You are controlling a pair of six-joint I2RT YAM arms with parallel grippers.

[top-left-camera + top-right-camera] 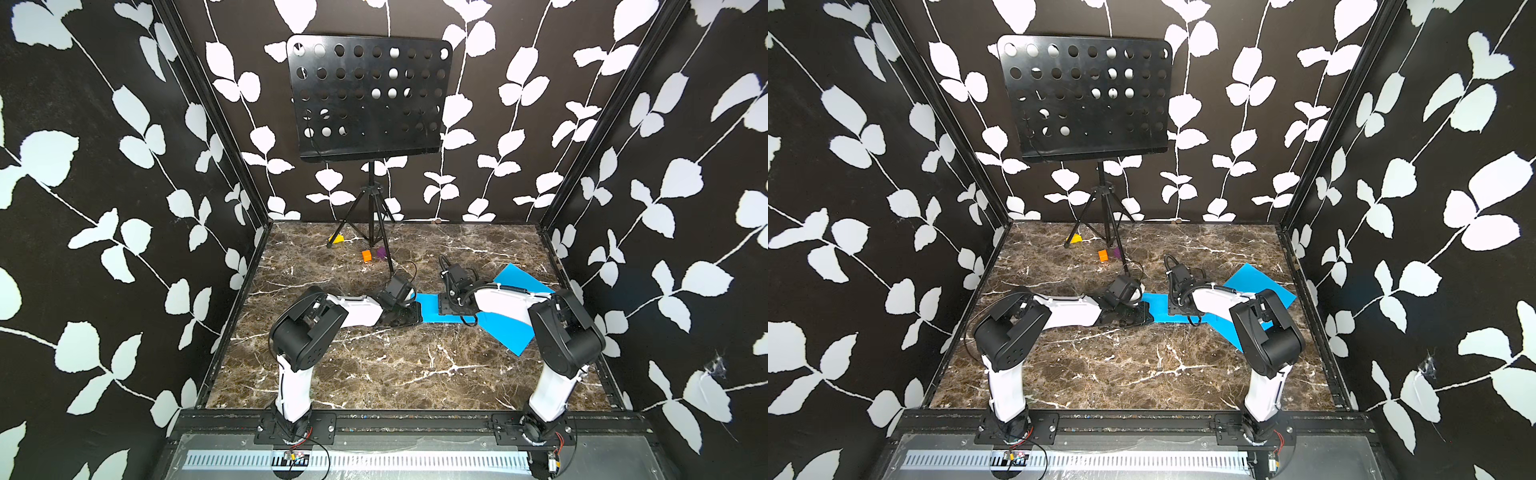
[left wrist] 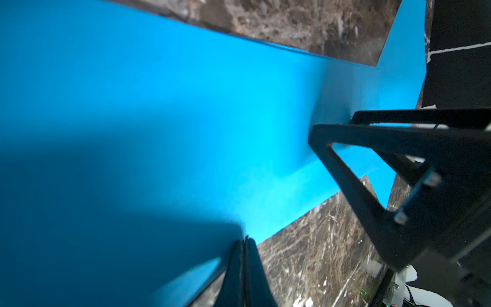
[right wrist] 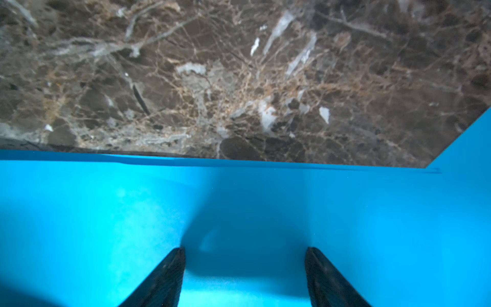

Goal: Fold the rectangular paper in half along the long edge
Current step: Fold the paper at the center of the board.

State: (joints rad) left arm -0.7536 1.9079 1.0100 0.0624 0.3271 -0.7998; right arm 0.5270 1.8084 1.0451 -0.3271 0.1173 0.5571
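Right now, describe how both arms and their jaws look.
Both the left arm and right arm have white links and bulky black joints. Black cables loop at the wrists. The jaws are slim, black and tapered.

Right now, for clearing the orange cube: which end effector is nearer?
Left. The left end effector is in front of the orange cube, at the blue paper's end; the right end effector farther right, on the paper.
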